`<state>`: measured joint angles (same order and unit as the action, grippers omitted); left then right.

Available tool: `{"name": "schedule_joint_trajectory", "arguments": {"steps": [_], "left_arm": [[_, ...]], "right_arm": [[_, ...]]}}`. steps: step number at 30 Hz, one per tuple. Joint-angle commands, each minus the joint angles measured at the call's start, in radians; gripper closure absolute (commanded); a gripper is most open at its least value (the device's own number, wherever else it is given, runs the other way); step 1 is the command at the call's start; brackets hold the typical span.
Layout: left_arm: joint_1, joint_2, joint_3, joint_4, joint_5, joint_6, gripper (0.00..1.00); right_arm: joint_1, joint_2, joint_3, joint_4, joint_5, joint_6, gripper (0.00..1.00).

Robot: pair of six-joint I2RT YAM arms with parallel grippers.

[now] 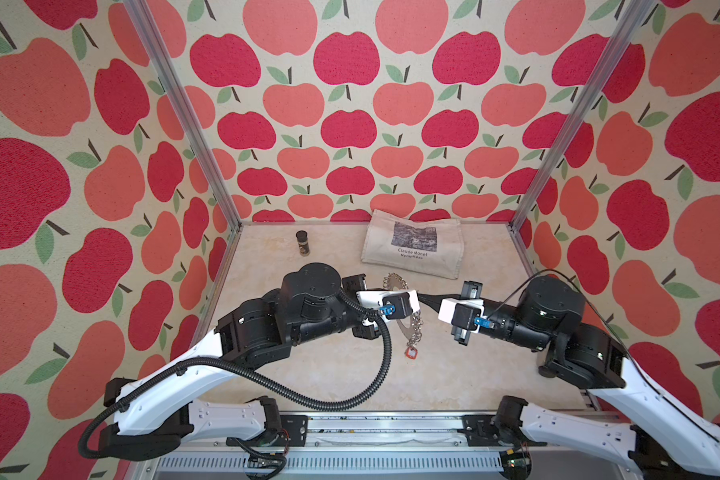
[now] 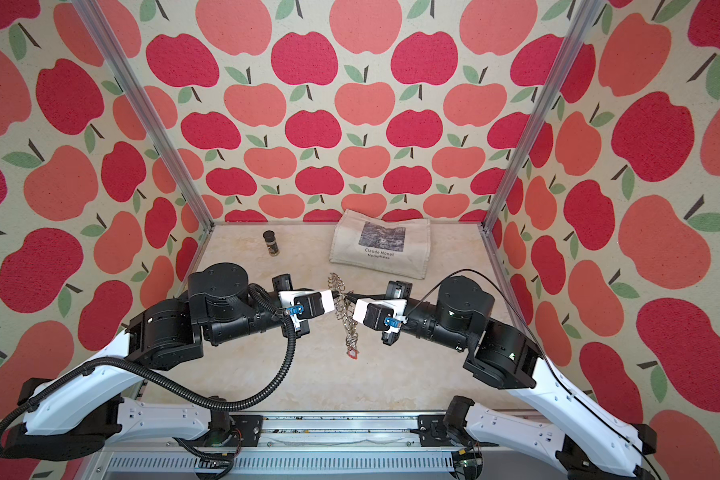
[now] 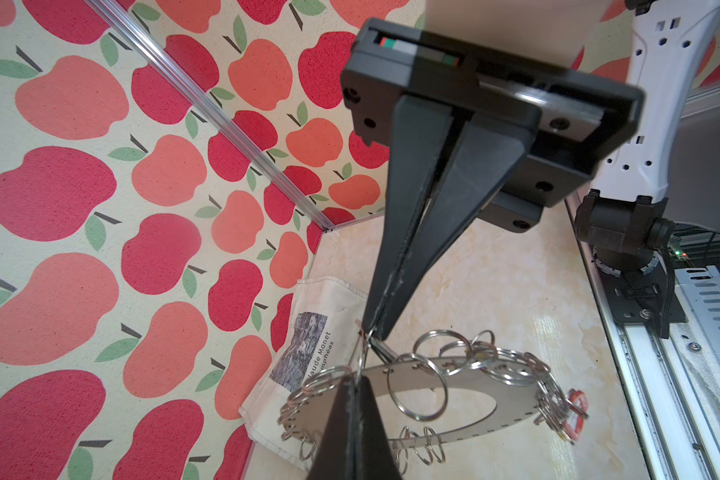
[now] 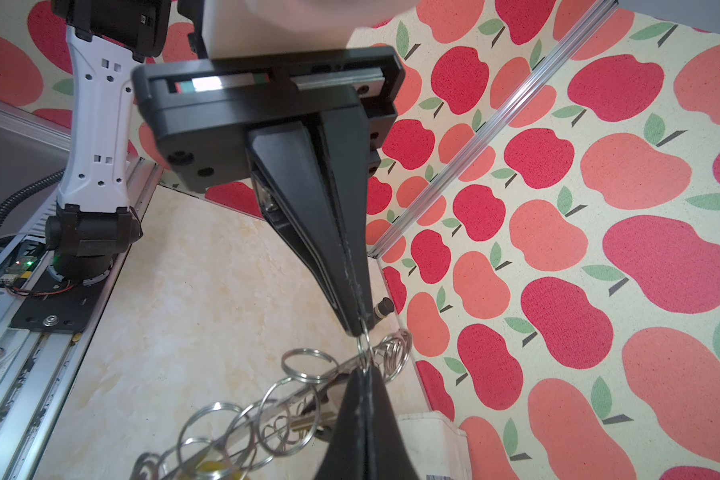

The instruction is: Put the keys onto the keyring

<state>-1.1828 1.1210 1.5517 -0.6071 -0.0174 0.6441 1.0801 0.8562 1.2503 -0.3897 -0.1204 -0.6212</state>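
The keyring (image 3: 514, 401), a flat grey metal disc: left gripper (image 3: 355, 380) and right gripper (image 3: 375, 328) pinch one wire ring (image 3: 363, 353); spread it gently.

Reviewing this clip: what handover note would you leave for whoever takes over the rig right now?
Left gripper: jaws shut on a wire ring at the rim of the keyring.
Right gripper: jaws shut on the same wire ring, from the opposite side.
Keys: black-tagged key not identifiable in any view.
Done: both arms grip one ring.
Left: locate the key, thread it onto a ring.
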Motion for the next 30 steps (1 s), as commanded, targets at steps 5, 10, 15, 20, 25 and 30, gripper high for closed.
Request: {"name": "schedule_joint_trajectory", "arguments": {"steps": [5,10,15,20,25,30], "left_arm": [[0.011,0.020,0.031,-0.004,0.014,-0.026,1.00],[0.014,0.021,0.035,-0.008,0.025,-0.033,1.00],[0.017,0.022,0.038,-0.012,0.034,-0.039,1.00],[0.017,0.021,0.042,-0.016,0.036,-0.045,1.00],[0.024,0.025,0.052,-0.027,0.049,-0.052,1.00],[0.035,0.025,0.065,-0.032,0.069,-0.070,1.00]], "right_arm": [[0.021,-0.012,-0.004,0.051,-0.060,-0.011,1.00],[0.023,-0.008,-0.003,0.041,-0.064,-0.008,1.00],[0.024,-0.012,-0.003,0.045,-0.069,-0.005,1.00],[0.025,-0.014,-0.004,0.041,-0.074,-0.005,1.00],[0.025,-0.009,-0.003,0.018,-0.072,-0.012,1.00],[0.030,-0.006,-0.003,0.000,-0.069,-0.022,1.00]]}}
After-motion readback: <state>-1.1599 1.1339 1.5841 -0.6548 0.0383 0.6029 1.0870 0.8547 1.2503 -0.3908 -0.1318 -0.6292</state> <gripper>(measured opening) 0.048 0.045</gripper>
